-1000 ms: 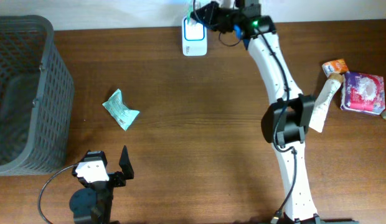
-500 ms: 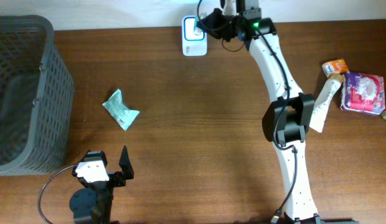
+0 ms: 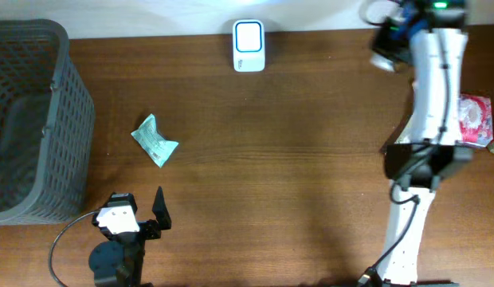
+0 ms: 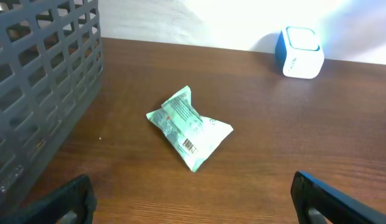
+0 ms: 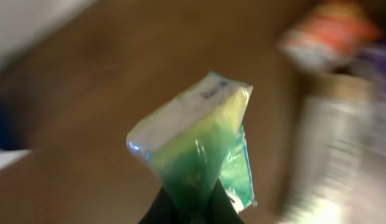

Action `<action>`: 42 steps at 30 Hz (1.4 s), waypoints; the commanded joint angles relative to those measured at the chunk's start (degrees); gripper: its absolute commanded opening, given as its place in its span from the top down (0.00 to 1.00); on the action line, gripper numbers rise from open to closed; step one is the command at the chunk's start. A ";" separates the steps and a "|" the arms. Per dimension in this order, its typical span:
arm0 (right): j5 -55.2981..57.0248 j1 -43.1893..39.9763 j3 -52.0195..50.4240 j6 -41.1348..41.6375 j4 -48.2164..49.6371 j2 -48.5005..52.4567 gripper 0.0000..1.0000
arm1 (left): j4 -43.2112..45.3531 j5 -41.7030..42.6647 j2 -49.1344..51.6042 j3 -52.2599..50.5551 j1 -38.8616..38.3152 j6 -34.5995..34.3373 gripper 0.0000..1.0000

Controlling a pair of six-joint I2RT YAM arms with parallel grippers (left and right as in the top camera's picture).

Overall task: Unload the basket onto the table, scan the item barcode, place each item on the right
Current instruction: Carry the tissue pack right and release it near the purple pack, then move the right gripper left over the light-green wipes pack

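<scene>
My right gripper (image 5: 193, 202) is shut on the lower edge of a green, clear-plastic packet (image 5: 196, 140), which sticks up from the fingers; the view is motion-blurred. From overhead that gripper (image 3: 388, 46) hangs at the table's back right, well away from the white scanner (image 3: 248, 45) with its blue trim at the back centre. A second mint-green packet (image 4: 189, 127), barcode showing, lies on the table (image 3: 154, 140). My left gripper (image 4: 196, 208) is open near the front left edge (image 3: 139, 201), with that packet ahead of it and nothing between its fingers.
A grey mesh basket (image 3: 32, 119) stands at the left edge (image 4: 37, 93). Other grocery packs, including a pink-purple one (image 3: 474, 118), lie at the far right, partly hidden by the white right arm (image 3: 430, 96). The scanner (image 4: 300, 52) stands by the back wall.
My right arm has swung from the scanner at the back centre over to the back right, carrying the green packet. The left arm has not moved.
</scene>
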 commanded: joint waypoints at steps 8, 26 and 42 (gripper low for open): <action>15.87 -10.27 -8.44 -6.29 -4.07 1.20 0.88 | -0.33 -0.39 -0.22 -0.11 0.20 -0.52 0.01; -41.07 -5.73 -11.15 -24.17 -1.60 1.20 0.22 | -0.33 -0.39 -0.22 -0.11 0.20 -0.52 0.01; -46.12 29.57 -13.38 -23.65 23.15 3.23 0.05 | -0.33 -0.39 -0.22 -0.11 0.20 -0.52 0.01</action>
